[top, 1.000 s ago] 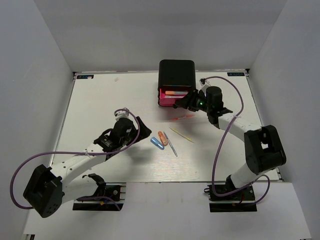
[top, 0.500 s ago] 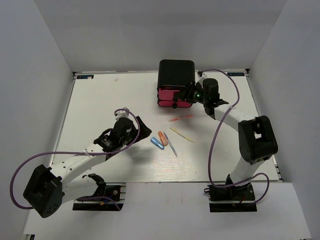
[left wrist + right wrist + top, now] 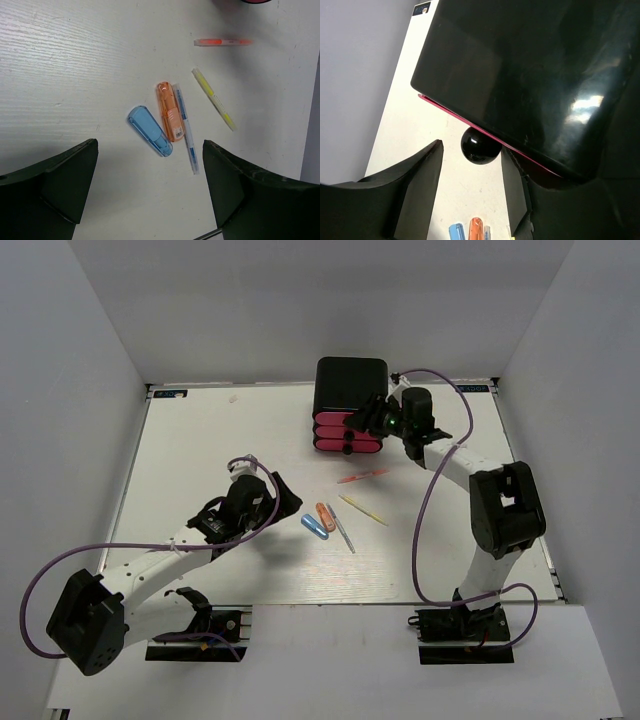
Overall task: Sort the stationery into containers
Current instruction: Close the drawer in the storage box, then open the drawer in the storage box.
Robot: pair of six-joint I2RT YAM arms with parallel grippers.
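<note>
Right claw [image 3: 370,421] at the shut pink drawers [image 3: 348,433]
Its jaws stand apart around a black knob [image 3: 480,145]; left claw [image 3: 288,498] hangs wide open, empty, over pens [image 3: 186,129] and capsules [image 3: 149,131] on the counter [image 3: 200,440].

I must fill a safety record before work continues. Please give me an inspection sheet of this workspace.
Surface: white table, no spill seen.
Job's things: black cabinet, three pink drawers shut; blue capsule, orange capsule, blue pen, yellow pen, orange pen on table.
Clutter: nothing seen.
Grippers: left gripper open near the capsules; right gripper open around a drawer knob.
Cables: left purple cable and right purple cable hang in loops.
Surroundings: plain grey walls.
</note>
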